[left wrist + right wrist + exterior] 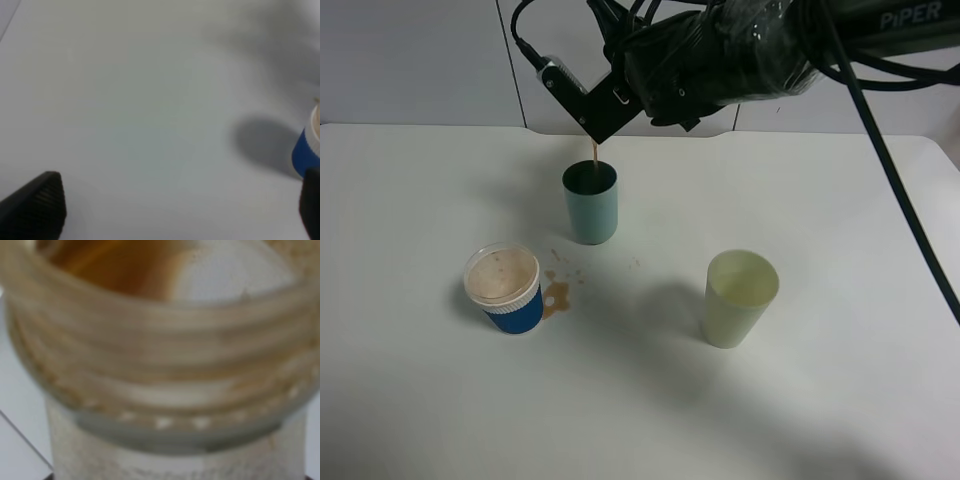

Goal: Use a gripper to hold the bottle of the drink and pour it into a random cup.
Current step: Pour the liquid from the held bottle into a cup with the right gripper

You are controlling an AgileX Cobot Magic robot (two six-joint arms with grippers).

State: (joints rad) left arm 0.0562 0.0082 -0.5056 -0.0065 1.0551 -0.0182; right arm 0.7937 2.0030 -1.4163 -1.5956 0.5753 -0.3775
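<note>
Pouring under way: the right hand, clenched on the bottle, reaches in across the table. It tips the capless neck down over the pale teal tumbler, which stands toward the far edge, near its middle. A thin thread of the brown drink drops into the tumbler's dark mouth. The bottle seems held directly above the rim so the stream lands inside.

The right wrist view shows the threaded neck filling the frame, with drink gathered at its lip. Brown splashes stain the table between the tumbler and the lidded blue ribbed cup, a hint that aim matters here. The yellow-green tumbler, nearer the right edge, stands well apart from the pour. The left hand hangs released and empty over bare table near the blue cup.
</note>
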